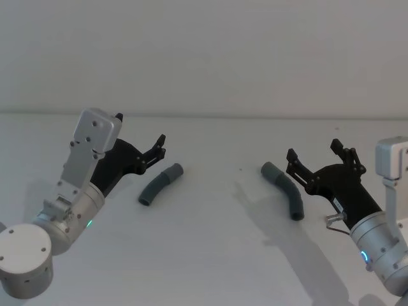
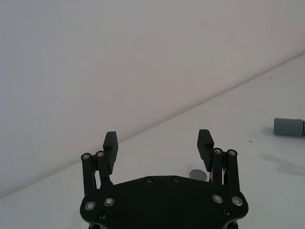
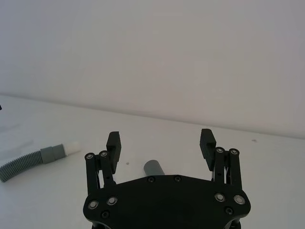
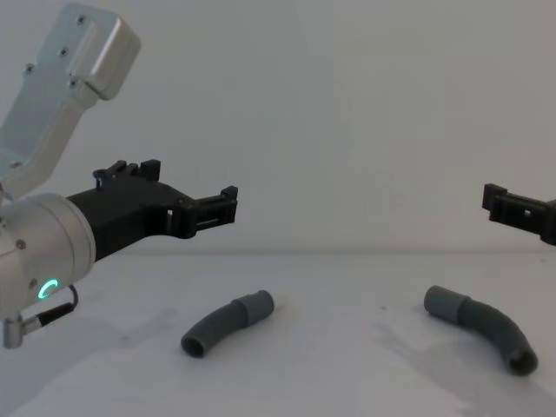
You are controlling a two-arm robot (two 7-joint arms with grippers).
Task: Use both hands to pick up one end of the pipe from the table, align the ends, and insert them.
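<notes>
Head looks down, chest level, sharing both pipe pieces (image 1: 161, 183).

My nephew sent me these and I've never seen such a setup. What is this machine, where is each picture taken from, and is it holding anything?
This is a robot with two silver arms, each ending in a black gripper. One picture looks down from its head, one looks across the table from its chest, and two come from cameras on the wrists, looking out over each gripper's fingers.

On the white table lie two short curved grey hose pieces, apart from each other. The left hose piece and the right hose piece each have a smooth cuff at the end facing the middle.

Nothing is held. The left gripper hangs open in the air above and beside the left piece; the chest view shows it clear of the table. The right gripper is open too, beside the right piece.
</notes>
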